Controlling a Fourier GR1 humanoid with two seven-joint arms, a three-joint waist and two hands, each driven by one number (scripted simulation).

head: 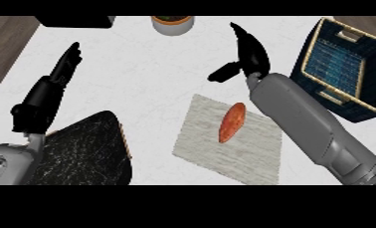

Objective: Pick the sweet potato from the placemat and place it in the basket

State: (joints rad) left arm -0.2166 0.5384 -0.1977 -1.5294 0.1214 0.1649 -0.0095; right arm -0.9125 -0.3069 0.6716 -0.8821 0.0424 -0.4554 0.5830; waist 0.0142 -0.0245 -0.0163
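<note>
Sweet potato (232,122): lies on the placemat (206,147), long axis tilted, nothing touching it; apart from both hands.
Placemat: pale grey cloth, flat on the white worktop (147,72), turned at an angle.
Basket (317,70): dark with a tan rim, at the worktop's right edge, well apart from the placemat.
Right hand (248,55): above the worktop beyond the placemat, fingers straight, thumb out to the side; released, grasping nothing.
Left hand (55,80): at the left, fingers straight and up; resting, released.
Others: a dark speckled board (84,152) at lower left; a small pot (172,24) at the top edge.
</note>
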